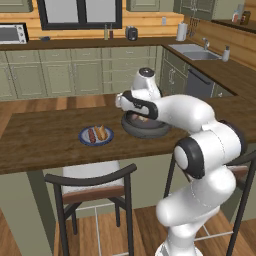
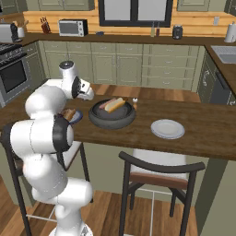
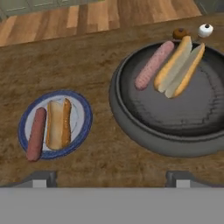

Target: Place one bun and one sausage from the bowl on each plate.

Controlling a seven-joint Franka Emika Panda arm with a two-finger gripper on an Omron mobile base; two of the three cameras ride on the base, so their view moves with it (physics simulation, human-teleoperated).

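Observation:
The dark bowl (image 3: 131,127) (image 1: 146,131) (image 2: 112,120) sits on the wooden counter and holds one sausage (image 3: 154,64) and one split bun (image 3: 179,65) (image 2: 115,104) side by side. To its left, a blue-rimmed plate (image 3: 83,113) (image 1: 96,141) carries a sausage (image 3: 36,133) and a bun (image 3: 58,123). Another plate (image 2: 168,129), to the right of the bowl in the right base view, is bare. My gripper (image 3: 113,179) hangs above the counter between the filled plate and the bowl, open, with nothing between its fingertips (image 3: 43,178).
Two small shakers, one brown (image 3: 180,33) and one white (image 3: 204,30), stand just beyond the bowl. Dark-framed chairs (image 1: 90,182) (image 2: 161,168) are tucked at the counter's near edge. Bare wooden counter lies all round the plates.

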